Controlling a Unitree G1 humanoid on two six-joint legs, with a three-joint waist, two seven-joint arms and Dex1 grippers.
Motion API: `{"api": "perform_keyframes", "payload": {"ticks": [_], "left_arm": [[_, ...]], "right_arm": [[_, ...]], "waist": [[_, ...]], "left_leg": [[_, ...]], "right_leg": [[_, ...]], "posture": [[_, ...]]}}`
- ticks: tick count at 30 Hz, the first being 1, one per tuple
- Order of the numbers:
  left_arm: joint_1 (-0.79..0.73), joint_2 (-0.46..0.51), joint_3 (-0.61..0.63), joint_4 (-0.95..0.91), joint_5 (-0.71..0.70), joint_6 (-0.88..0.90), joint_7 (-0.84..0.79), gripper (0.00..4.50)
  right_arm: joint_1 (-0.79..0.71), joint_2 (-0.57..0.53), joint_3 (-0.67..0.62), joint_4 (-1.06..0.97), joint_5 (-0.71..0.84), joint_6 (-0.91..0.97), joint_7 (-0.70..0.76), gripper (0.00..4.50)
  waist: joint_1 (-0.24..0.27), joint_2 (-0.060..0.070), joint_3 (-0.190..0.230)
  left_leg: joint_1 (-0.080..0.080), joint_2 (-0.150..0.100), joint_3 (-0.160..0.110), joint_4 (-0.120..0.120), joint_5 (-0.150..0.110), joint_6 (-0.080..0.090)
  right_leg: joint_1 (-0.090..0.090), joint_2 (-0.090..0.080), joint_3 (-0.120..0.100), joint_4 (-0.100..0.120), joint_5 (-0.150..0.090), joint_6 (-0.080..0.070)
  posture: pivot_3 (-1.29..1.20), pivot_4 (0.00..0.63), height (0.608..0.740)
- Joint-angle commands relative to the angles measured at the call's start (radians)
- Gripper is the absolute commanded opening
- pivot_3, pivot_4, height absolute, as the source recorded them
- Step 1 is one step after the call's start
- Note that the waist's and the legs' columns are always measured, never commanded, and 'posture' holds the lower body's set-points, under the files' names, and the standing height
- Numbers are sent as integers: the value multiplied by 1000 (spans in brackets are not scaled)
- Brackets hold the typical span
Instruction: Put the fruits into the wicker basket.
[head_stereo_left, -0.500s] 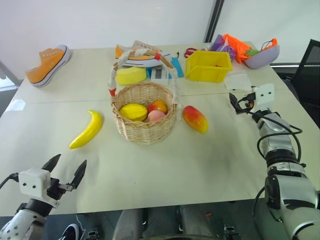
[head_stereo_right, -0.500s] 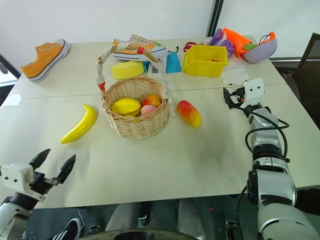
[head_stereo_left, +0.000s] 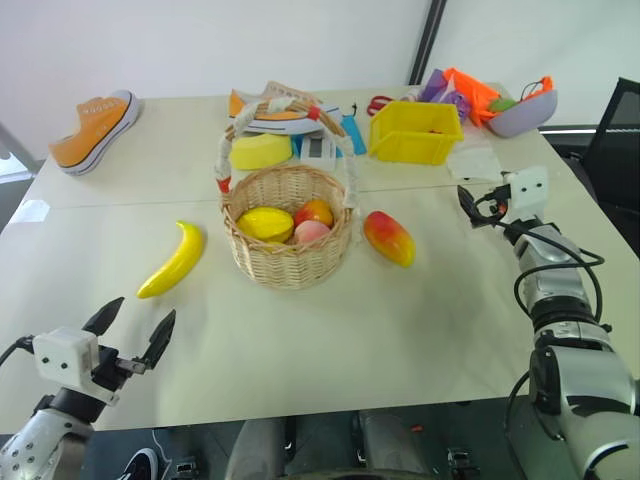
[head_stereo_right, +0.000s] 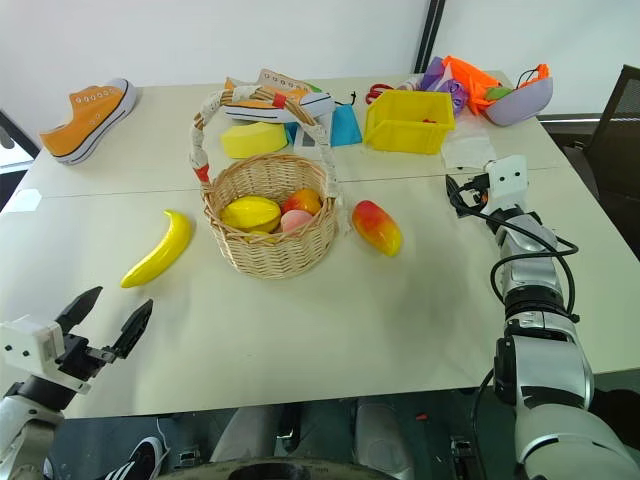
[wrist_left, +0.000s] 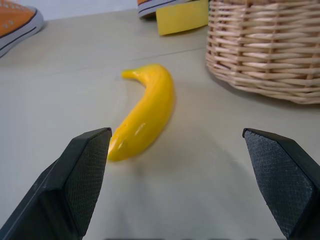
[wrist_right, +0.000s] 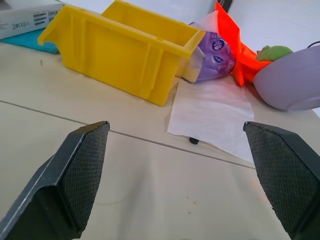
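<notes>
The banana (wrist_left: 145, 111) lies ahead of the left gripper's (head_stereo_left: 131, 331) wide-apart jaws.

Each arm is silver-grey metal in rounded segments with black joint rings. A white boxy camera block sits at each wrist, with looping black cables. The left claw (head_stereo_left: 130, 334) and right claw (wrist_right: 182, 185) have black wedge-shaped fingers (wrist_left: 85, 175) with finely textured pads.
</notes>
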Motion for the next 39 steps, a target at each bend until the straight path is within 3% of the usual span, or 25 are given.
{"api": "perform_keyframes", "payload": {"ticks": [1,9,13,17,23,28,39], "left_arm": [[-5,18,18,-36,-67,-3,-43,4500],[-13,38,10,-30,-44,-17,-62,4500],[-9,36,-27,-86,-33,5,-53,4500],[0,84,-104,-258,-133,162,-32,4500],[-39,144,-156,-324,-103,214,-42,4500],[-66,148,-176,-306,-70,184,-53,4500],[-34,152,-165,-337,-151,138,-170,4500]], "right_arm": [[-28,-22,-15,-26,1,-21,4,4478],[-4,-14,-19,-91,22,-3,33,4478],[72,12,-3,-277,91,86,155,4478],[198,-29,65,-639,162,404,273,4478],[246,-196,160,-1018,241,862,408,4478],[164,-212,234,-1133,226,1108,342,4478],[104,-117,318,-1138,167,1260,220,4478]], "waist": [[0,0,0],[0,0,0],[1,0,0],[4,0,0],[7,3,1],[0,2,0],[7,2,0]], "left_leg": [[0,0,0,0,0,0],[0,0,0,0,0,0],[0,0,0,0,0,0],[-1,0,0,0,0,0],[-1,0,0,0,0,1],[-1,1,0,-2,-1,0],[-5,0,0,-2,-1,1]], "right_leg": [[0,0,0,0,0,0],[0,0,0,0,0,0],[0,0,0,0,0,0],[0,0,0,0,0,0],[-1,-1,0,0,-2,-3],[-2,-1,1,-1,-2,-3],[-5,-1,0,-5,-2,-3]], "posture": [[0,150,740],[0,150,740],[0,150,740],[0,150,740],[0,150,740],[0,150,740],[0,150,740]]}}
